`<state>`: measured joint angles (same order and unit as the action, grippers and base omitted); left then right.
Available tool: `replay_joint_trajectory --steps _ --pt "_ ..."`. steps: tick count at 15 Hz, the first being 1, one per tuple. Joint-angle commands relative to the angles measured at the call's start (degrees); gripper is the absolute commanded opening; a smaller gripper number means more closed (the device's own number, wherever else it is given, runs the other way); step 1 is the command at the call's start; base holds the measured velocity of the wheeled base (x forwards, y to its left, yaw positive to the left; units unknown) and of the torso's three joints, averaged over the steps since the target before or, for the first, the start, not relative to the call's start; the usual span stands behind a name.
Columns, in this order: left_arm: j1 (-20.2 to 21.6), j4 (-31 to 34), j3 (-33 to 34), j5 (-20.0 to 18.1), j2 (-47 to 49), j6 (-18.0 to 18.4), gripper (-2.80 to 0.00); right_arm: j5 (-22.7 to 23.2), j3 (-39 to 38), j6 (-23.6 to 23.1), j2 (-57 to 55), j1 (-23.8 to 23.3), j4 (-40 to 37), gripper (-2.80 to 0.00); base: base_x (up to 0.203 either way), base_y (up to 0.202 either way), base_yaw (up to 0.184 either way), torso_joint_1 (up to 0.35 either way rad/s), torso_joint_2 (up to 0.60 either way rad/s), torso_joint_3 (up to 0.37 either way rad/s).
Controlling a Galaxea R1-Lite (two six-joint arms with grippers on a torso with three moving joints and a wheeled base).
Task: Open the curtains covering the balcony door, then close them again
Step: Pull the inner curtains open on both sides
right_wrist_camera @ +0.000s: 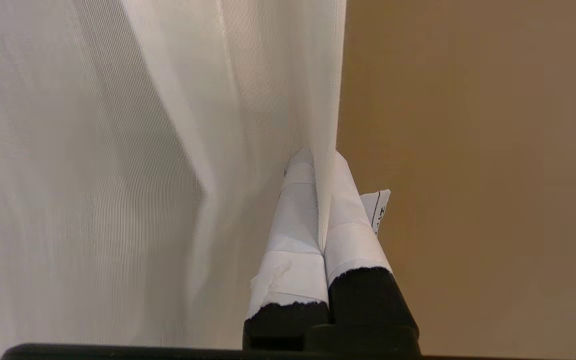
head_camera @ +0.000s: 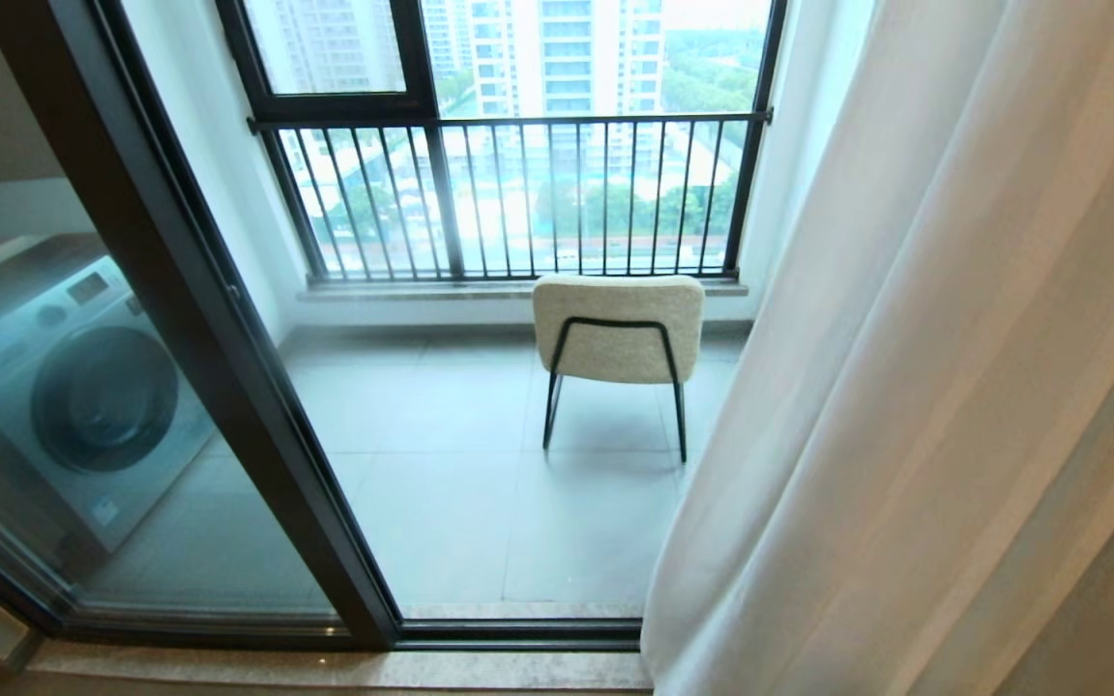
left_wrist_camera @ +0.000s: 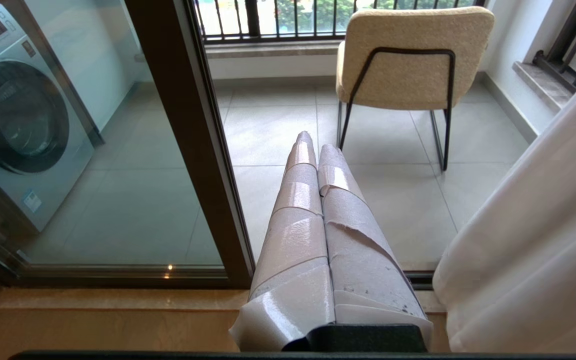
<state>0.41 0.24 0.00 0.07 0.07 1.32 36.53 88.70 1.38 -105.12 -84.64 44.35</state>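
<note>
Sheer fabric: the curtains (right_wrist_camera: 143, 150) are hanging in long soft folds, gathered to the right side of the doorway; judged light, limp and a little slippery, likely to bunch rather than push.
Right pincer (right_wrist_camera: 318, 160): it is pinching the curtain's free vertical edge, taped fingers (right_wrist_camera: 295, 210) closed with the cloth running between them; a tan wall (right_wrist_camera: 468, 150) is lying just beyond.
Hold point: that leading edge is looking like the sensible place to grip, since a fold mid-panel would probably only stretch and slide.
Left pincer (left_wrist_camera: 312, 145): it is sitting closed and empty, pointing out through the doorway, well apart from the fabric.
Balcony door (head_camera: 219, 329): its dark frame is standing at the left, glass beside it, the opening between frame and curtain uncovered.
Washing machine (head_camera: 73, 387): it is showing behind the glass, out of the fabric's path.
Chair (head_camera: 618, 333): it is standing on the balcony tiles, back toward the room, clear of the hem.
Railing (head_camera: 518, 193): black bars are crossing the far window, nothing near the curtain's track in view.
</note>
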Motion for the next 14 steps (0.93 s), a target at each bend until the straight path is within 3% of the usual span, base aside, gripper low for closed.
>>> replay_joint_trajectory --steps 1,5,7,10,14 --pt "0.0 0.0 0.0 0.0 0.0 0.0 -2.80 6.3 -3.2 1.3 3.8 0.1 0.3 -2.80 0.000 0.000 0.000 0.000 0.00 0.000" --pt "0.0 0.0 0.0 0.0 0.0 0.0 -2.80 24.7 -10.0 7.4 11.4 1.2 -0.2 -2.80 0.000 0.000 0.000 0.000 0.00 0.000" --pt "0.0 0.0 0.0 0.0 0.0 0.0 -2.80 29.3 -12.0 8.1 15.2 2.0 -3.9 -2.80 0.000 0.000 0.000 0.000 0.00 0.000" --pt "0.0 0.0 0.0 0.0 0.0 0.0 -2.80 33.3 -15.5 8.1 20.8 5.7 -10.5 -2.80 0.000 0.000 0.000 0.000 0.00 0.000" --pt "0.0 0.0 0.0 0.0 0.0 0.0 -2.80 33.4 -20.0 8.0 25.0 16.2 -12.0 -2.80 0.000 0.000 0.000 0.000 0.00 0.000"
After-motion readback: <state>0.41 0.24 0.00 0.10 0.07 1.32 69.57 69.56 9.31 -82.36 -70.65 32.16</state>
